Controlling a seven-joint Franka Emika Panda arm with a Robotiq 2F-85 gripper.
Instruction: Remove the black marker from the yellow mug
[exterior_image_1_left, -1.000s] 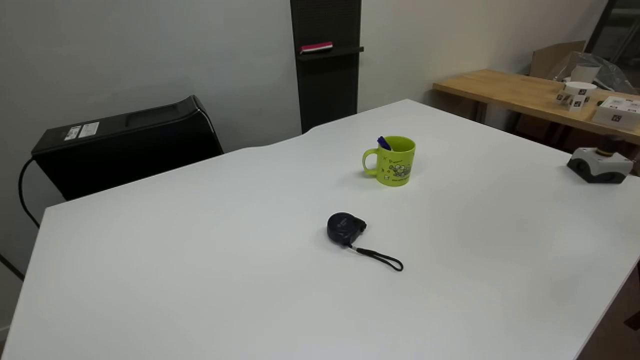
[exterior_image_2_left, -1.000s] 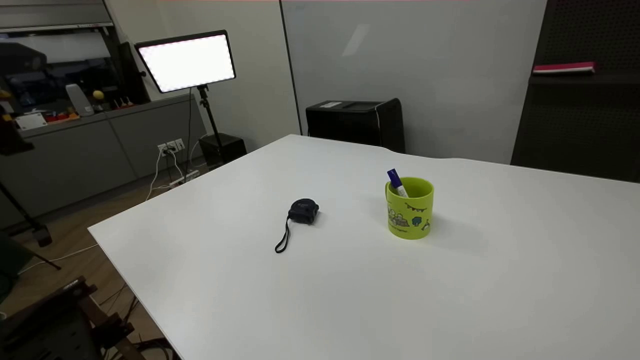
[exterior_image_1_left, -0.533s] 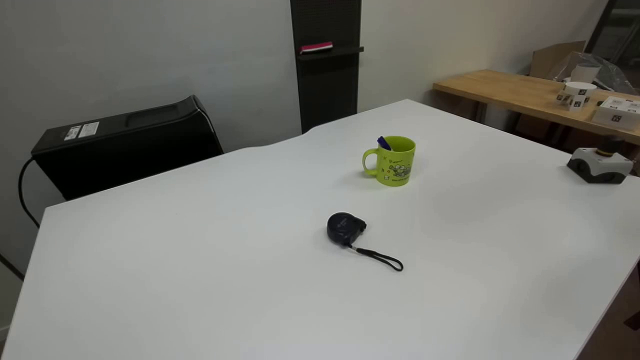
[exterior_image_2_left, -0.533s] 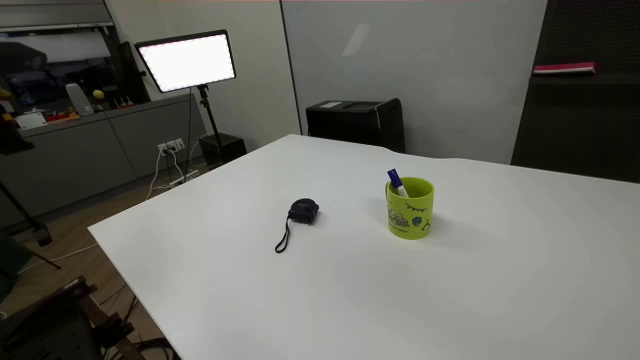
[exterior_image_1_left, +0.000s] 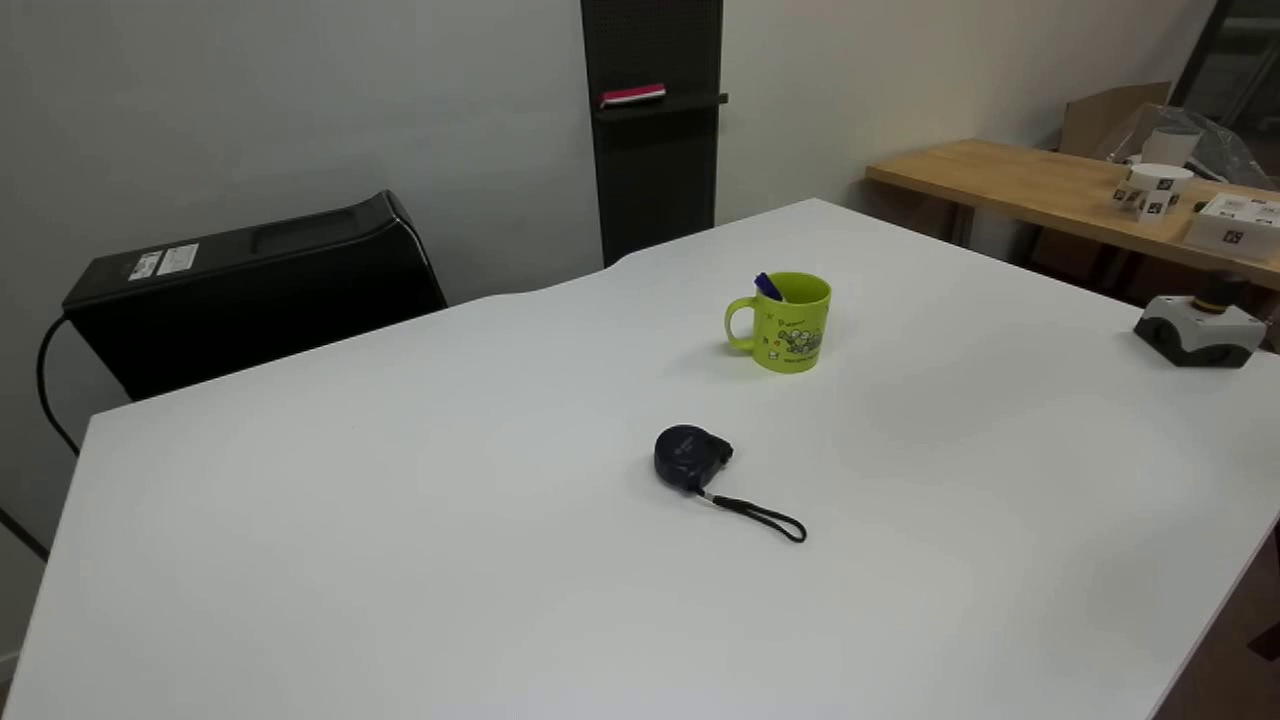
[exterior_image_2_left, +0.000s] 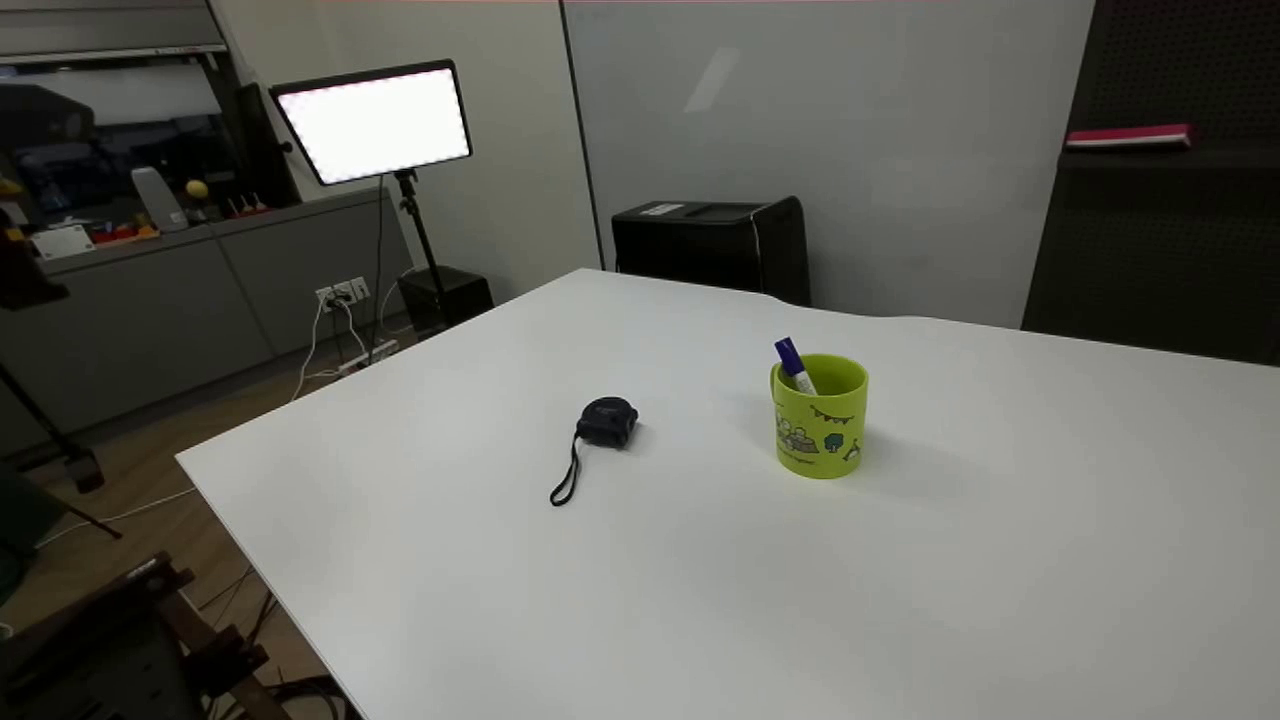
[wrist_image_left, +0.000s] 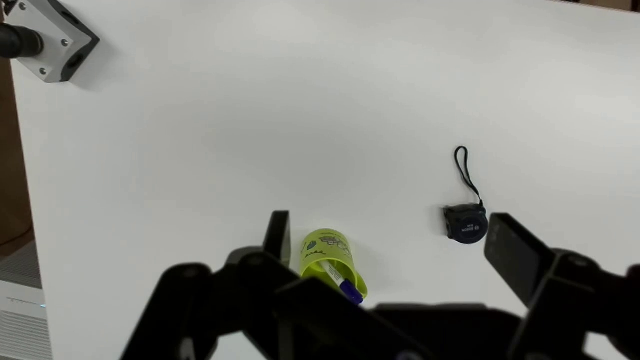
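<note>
The yellow mug (exterior_image_1_left: 795, 338) is yellow-green with a loop handle and printed drawings. It stands upright on the white table in both exterior views (exterior_image_2_left: 820, 437). The marker (exterior_image_2_left: 791, 358) leans inside it, dark blue-purple cap up above the rim; its white barrel runs down into the mug. The cap also shows in an exterior view (exterior_image_1_left: 768, 286). In the wrist view the mug (wrist_image_left: 326, 245) and marker (wrist_image_left: 345, 284) lie near the left finger, partly hidden by it. My gripper (wrist_image_left: 389, 231) is open and empty, above the table; the exterior views do not show it.
A black tape measure (exterior_image_1_left: 690, 458) with a cord lies near the mug, by the right finger in the wrist view (wrist_image_left: 467, 224). A grey box with a black button (exterior_image_1_left: 1200, 332) stands near the table edge. A black case (exterior_image_2_left: 710, 250) stands beyond the white table (exterior_image_2_left: 480, 560).
</note>
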